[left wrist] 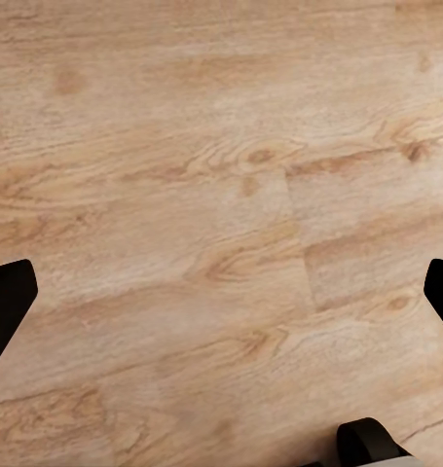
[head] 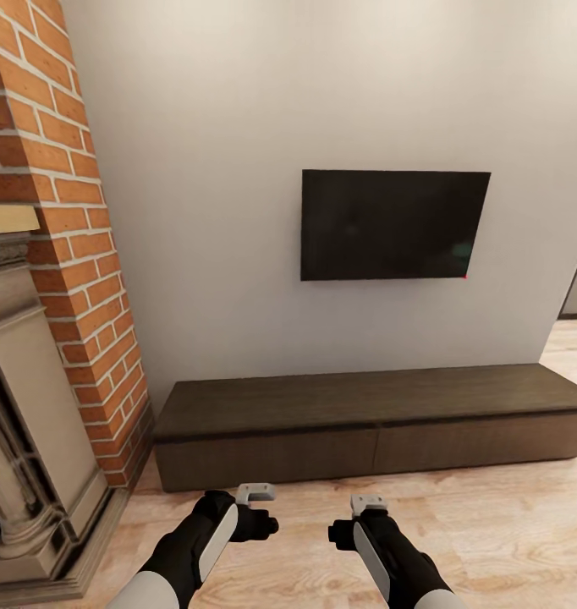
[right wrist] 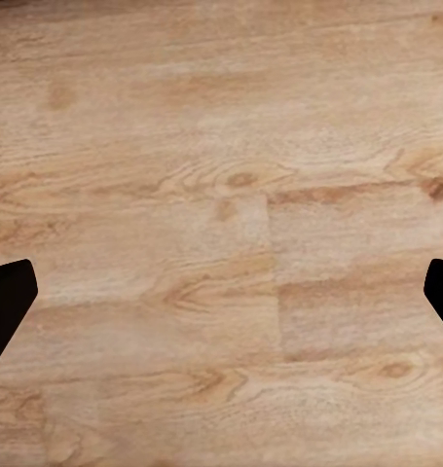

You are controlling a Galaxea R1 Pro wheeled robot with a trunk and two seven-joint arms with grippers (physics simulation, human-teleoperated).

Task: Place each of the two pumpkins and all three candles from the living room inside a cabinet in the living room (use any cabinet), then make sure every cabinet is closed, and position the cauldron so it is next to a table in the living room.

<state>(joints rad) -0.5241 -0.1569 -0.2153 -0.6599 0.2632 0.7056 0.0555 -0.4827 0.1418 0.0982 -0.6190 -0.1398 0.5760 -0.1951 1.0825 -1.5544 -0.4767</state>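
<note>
1. Here the cabinet [head: 365,427] lies straight ahead of the robot, against the white wall [head: 204,211] and under the dark television [head: 394,224]. Its long axis runs across the head view from left to right, square to the way both arms point.
2. Both drawer fronts look flush and shut, with the seam between them roughly ahead of the right arm; the flat top carries nothing.
3. The left claw [head: 256,493] and the right claw [head: 369,505] hang low over the wooden floor [head: 508,524], short of the cabinet's front face, side by side and about level with each other.
4. The right claw sits near the seam and the right-hand drawer; the left claw faces the left-hand drawer, so each arm is the nearer one for its own drawer.
5. In the wrist views the fingers [left wrist: 7,302] of the left claw and the fingers [right wrist: 7,302] of the right claw stand at the far edges with bare floor between them, so both claws are spread wide and carry nothing.
6. I judge the next move to be a forward approach to the cabinet, since neither claw touches it yet.
7. A brick chimney [head: 68,211] with a stone fireplace surround [head: 35,440] stands just beside the cabinet's left end, which leaves the left arm less room.
</note>
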